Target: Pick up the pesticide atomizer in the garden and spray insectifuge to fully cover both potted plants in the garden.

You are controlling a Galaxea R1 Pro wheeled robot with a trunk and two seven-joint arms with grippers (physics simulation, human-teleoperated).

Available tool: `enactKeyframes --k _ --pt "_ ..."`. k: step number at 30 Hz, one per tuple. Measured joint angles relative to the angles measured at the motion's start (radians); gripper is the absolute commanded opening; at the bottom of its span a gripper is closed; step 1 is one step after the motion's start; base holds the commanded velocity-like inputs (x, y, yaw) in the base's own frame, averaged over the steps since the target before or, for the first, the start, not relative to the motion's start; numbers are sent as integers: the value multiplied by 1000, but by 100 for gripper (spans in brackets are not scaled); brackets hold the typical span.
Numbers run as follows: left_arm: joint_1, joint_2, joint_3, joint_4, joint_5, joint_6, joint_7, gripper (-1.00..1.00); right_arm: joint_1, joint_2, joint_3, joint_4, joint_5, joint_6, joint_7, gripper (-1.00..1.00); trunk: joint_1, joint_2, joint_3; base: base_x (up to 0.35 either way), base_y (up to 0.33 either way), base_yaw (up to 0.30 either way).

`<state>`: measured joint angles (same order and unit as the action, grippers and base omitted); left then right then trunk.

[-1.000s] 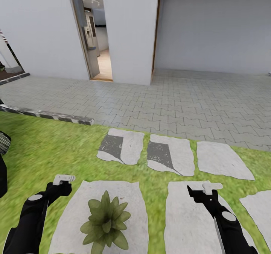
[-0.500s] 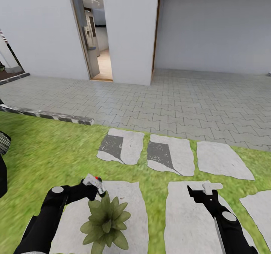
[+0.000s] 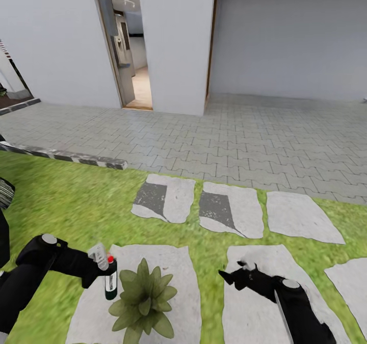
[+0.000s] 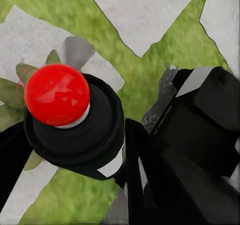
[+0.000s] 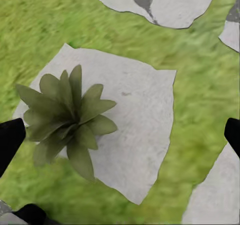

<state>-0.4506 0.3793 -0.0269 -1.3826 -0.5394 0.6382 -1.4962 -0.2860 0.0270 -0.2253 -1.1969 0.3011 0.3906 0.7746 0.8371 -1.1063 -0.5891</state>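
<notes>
Since the earlier frames, the left arm had swung inward and tipped its load upright, and the right arm had dropped lower and turned toward the plant; the camera itself had not shifted. Nearest the robot, the left gripper (image 3: 97, 267) was clenched on the pesticide atomizer (image 3: 110, 281), a slim dark-green bottle with a white label patch, hanging upright just beside the left edge of the potted plant (image 3: 141, 297). In the left wrist view the bottle's red-capped spray head (image 4: 57, 95) sat at the gripper, with a few leaves of the plant (image 4: 20, 85) beyond it. The plant, a low olive-green rosette, rested on a pale stepping stone (image 3: 173, 303) in the lawn (image 3: 61, 206) of the garden. To the right, the right gripper (image 3: 235, 276) hovered over a second stone with its fingers released and nothing between them; its wrist view looked down on the same rosette (image 5: 67, 117). Farther off lay three smaller stones, then the grey brick patio (image 3: 244, 135) and an open doorway (image 3: 130, 53). Judged risk: the nozzle's direction could not be told, so spray might miss the rosette and wet only the stone, leaving coverage incomplete. The second plant was not in these pictures.
</notes>
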Motion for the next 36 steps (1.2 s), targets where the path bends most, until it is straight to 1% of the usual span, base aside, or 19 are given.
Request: enactKeyframes --k 1,3,4,5,6,8,9,12,13,14,16,18,20,21,23,28,30,33,36 --pt "0 0 -7 0 0 0 0 -100 0 0 66 -3 -2 79 3 100 0 0 0 0 0 0" --pt "0 0 -13 -1 0 -7 2 -100 0 0 145 -36 -5 163 5 100 0 0 0 0 0 0" --pt "0 -1 -14 -2 0 -11 2 -100 0 0 166 -96 -7 209 6 100 0 0 0 0 0 0" --pt "-1 -2 -14 -2 0 -12 0 -100 0 1 174 -137 -6 245 6 100 0 0 0 0 0 0" --pt "-2 -2 -15 -2 0 -14 -1 -100 0 1 182 -190 -8 311 6 100 0 0 0 0 0 0" --pt "-4 -2 -17 -4 1 -16 -2 -100 0 1 187 -247 -12 410 7 100 0 0 0 0 0 0" --pt "-5 -2 -25 -14 1 -17 -2 -100 0 1 194 -261 -27 443 7 100 0 0 0 0 0 0" --pt "-6 -4 -69 -56 1 -18 -2 -100 -6 2 215 -274 -138 479 8 100 0 0 0 0 0 0" --pt "-7 -4 -83 -61 1 -18 -2 -100 -9 2 218 -276 -185 497 9 100 0 0 0 0 0 0" --pt "-10 -5 -103 -66 1 -18 -2 -100 -12 2 220 -280 -251 536 11 100 0 0 0 0 0 0" --pt "-17 -8 -134 -70 2 -17 -2 -100 -26 2 222 -291 -336 588 17 100 0 0 0 0 0 0" --pt "-22 -15 -155 -71 3 -19 1 -100 -38 2 223 -295 -368 606 20 100 0 0 0 0 0 0" --pt "-31 -39 -172 -72 3 -19 1 -100 -46 2 223 -298 -383 614 21 100 0 0 0 0 0 0" --pt "-35 -60 -177 -72 3 -17 -1 -100 -49 1 223 -299 -388 617 22 -100 0 0 0 0 0 0" --pt "-37 -93 -180 -71 3 -19 3 -100 -50 1 224 -300 -390 618 22 -100 0 0 0 0 0 0" --pt "-47 -192 -181 -71 3 -19 4 -100 -51 0 226 -300 -391 618 22 -100 0 0 0 0 0 0" --pt "-49 -218 -187 -70 3 -19 5 -100 -50 0 239 -300 -391 619 22 -100 0 0 0 0 0 0" --pt "-50 -236 -214 -69 3 -19 8 -100 -51 0 303 -301 -391 619 22 -100 0 0 0 0 0 0" --pt "-50 -241 -227 -70 3 -17 7 -100 -51 0 325 -301 -391 618 21 -100 0 0 0 0 0 0"
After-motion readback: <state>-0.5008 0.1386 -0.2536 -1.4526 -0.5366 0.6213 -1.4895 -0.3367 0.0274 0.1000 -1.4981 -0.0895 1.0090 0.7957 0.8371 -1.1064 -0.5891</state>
